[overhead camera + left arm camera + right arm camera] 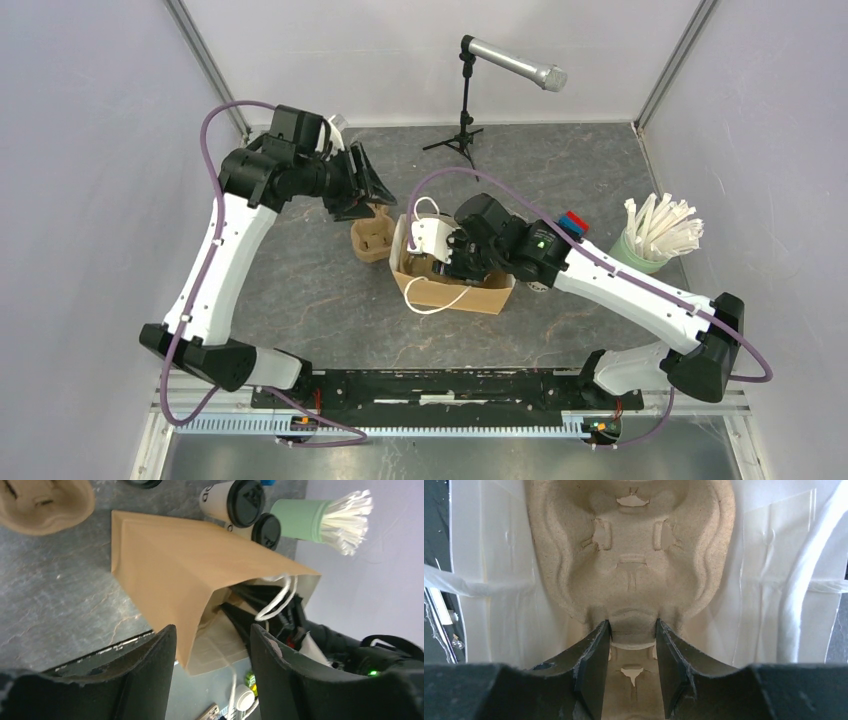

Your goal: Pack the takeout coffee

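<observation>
1. Black fingers of the left gripper [212, 635] stand spread, nothing between them, low in frame.
2. Just beyond, the brown paper bag [165, 565] gapes; inside it the right gripper [631, 627] pinches the cup carrier [631, 555] by its centre ridge.
3. Farthest, upper centre: two takeout coffee cups [227, 502], white with black lids, side by side past the bag, likely nearer the right arm.

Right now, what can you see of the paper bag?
The paper bag is brown outside, white inside, with white cord handles. It stands upright, mouth open, on the grey table. A cardboard carrier lies inside; the right gripper reaches in, clamped on its centre ridge.
</observation>
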`<state>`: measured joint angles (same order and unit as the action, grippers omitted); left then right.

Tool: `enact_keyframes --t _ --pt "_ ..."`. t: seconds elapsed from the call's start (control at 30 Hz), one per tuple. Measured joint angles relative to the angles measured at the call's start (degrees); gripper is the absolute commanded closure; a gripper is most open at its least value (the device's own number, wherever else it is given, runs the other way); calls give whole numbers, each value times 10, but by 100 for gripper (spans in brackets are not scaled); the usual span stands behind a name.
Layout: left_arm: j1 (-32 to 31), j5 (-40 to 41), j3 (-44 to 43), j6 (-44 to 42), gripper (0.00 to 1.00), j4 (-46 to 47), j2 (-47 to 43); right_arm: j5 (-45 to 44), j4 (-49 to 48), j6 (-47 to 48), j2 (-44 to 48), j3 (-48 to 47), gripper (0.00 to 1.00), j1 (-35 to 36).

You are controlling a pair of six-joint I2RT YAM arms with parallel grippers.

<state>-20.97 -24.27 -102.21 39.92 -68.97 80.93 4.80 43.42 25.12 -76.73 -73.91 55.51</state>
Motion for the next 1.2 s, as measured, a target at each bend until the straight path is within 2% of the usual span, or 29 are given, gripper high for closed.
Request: enact_keyframes --t 0.2,0.3,0.4,0.73,0.83,0.9,1.03,1.07,1.2 --pt "0 -8 97 -7 39 -11 -55 -8 7 -10 -5 0 54 0" --pt "0 -26 131 -7 38 -2 -68 -8 10 -15 -10 0 46 1" --pt "-2 -44 146 -7 38 14 -69 -9 14 -21 -12 0 42 1" --pt "-15 -58 170 -7 43 35 -68 -9 22 -35 -14 -19 44 2" --pt "-27 -53 170 -15 53 36 -68 -7 23 -41 -14 -38 45 2" --pt "-36 -44 170 -22 73 35 -67 -3 24 -45 -14 -50 46 2" --pt "-52 -33 162 -40 94 30 -60 9 20 -54 -10 -60 46 2" --pt "-56 -29 156 -41 97 27 -58 12 19 -57 -8 -59 46 2" --pt "-61 -9 126 -49 98 6 -59 28 3 -69 3 -56 46 2"
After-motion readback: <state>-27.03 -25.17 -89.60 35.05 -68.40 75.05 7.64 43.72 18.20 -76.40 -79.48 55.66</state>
